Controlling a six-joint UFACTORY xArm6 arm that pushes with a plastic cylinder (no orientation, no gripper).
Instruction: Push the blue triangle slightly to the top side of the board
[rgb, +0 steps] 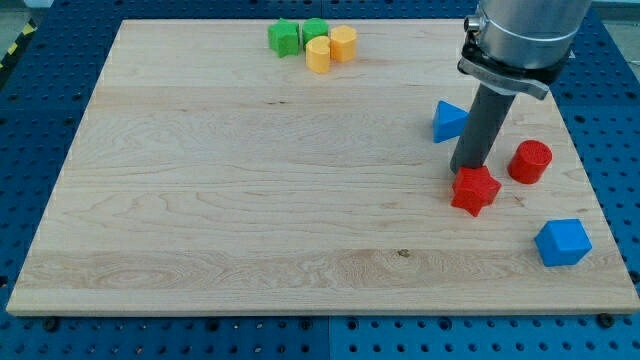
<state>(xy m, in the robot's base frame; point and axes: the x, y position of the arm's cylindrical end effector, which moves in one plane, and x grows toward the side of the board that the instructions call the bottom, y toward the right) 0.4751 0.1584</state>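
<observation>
My arm drops from the view's top right, its rod upright; my tip (463, 171) sits just above the red star block (475, 190), below-right of the blue triangle (448, 121). The rod carries no jaws. That triangle lies near the wooden board's (250, 180) right edge.

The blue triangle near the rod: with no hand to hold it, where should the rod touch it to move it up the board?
No gripping here, only pushing. My tip should press the blue triangle on its lower edge, coming from the view's bottom. Right now the tip sits to its lower right, against the red star-shaped block, so it probably has to swing round to the left first.
</observation>
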